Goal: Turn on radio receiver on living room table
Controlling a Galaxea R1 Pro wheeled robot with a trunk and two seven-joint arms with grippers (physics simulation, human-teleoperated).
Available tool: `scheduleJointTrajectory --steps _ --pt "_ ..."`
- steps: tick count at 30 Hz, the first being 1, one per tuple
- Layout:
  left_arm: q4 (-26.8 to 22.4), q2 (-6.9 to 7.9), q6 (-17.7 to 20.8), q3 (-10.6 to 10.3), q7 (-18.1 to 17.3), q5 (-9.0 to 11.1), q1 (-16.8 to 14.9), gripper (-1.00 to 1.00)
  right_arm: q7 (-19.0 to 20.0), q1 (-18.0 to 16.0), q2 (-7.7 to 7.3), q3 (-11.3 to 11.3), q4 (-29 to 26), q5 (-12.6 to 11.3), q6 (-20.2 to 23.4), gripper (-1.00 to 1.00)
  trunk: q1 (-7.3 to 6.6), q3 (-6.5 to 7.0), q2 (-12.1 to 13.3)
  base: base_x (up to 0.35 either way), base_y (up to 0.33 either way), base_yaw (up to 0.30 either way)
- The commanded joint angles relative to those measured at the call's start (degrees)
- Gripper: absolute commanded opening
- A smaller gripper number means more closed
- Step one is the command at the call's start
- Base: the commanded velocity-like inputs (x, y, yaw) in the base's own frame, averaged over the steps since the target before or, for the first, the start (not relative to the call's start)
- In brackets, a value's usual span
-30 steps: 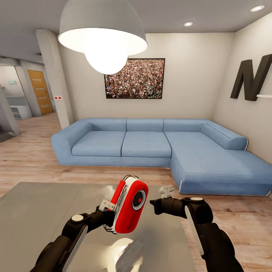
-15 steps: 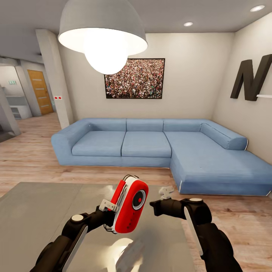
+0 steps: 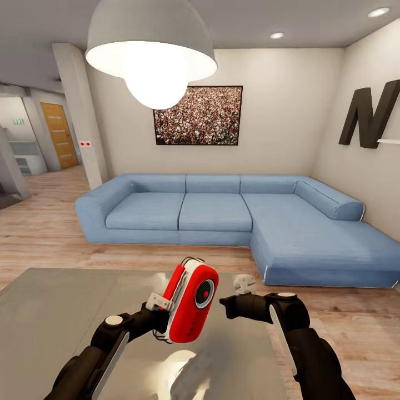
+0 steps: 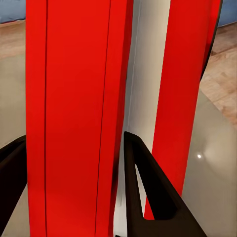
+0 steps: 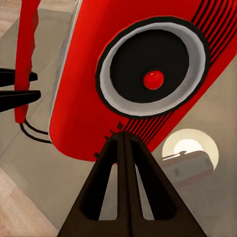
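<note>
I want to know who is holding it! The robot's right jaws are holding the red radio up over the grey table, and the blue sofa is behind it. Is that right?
Not quite. The left gripper holds the red radio, not the right one; the head view shows it. The right gripper is beside the radio's dial, jaws shut. The rest is right: the radio is up over the grey table, the blue sofa behind.

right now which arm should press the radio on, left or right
Right, probably. The left hand is shut on the radio receiver, holding it above the table. The right hand is free, shut, beside the dial face and pointed at it.
</note>
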Motion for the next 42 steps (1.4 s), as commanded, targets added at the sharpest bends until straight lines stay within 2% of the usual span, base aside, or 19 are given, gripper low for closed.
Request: scheduleJointTrajectory --steps 1,4,13,17,35,42 --pt "0.0 -0.01 0.0 0.0 0.0 0.4 0.0 -1.00 0.0 -0.5 0.00 0.0 0.1 0.0 -0.1 -1.00 0.00 0.00 0.0 0.000 0.000 0.000" --pt "0.0 -0.01 0.0 0.0 0.0 0.4 0.0 -1.00 0.0 -1.6 0.00 0.0 1.8 0.0 -0.3 -1.00 0.00 0.00 0.0 0.000 0.000 0.000" --pt "-0.1 -0.01 0.0 -0.1 0.0 0.4 0.0 -1.00 -0.1 -2.4 0.00 0.0 3.1 0.0 -0.4 -1.00 0.00 0.00 0.0 0.000 0.000 0.000" --pt "-0.1 -0.01 0.0 -1.2 0.0 0.4 0.0 -1.00 -0.1 -2.6 0.00 0.0 4.6 0.0 -2.2 -1.00 0.00 0.00 0.0 0.000 0.000 0.000" --pt "-0.1 -0.01 0.0 -1.3 0.0 0.4 0.0 -1.00 -0.1 -4.1 0.09 0.0 7.8 0.0 -2.6 -1.00 0.00 0.00 0.0 0.000 0.000 0.000" --pt "-0.2 -0.01 0.0 -1.3 0.0 0.4 0.0 -1.00 -0.1 -5.3 0.16 0.0 10.1 0.0 -4.0 -1.00 0.00 0.00 0.0 0.000 0.000 0.000"
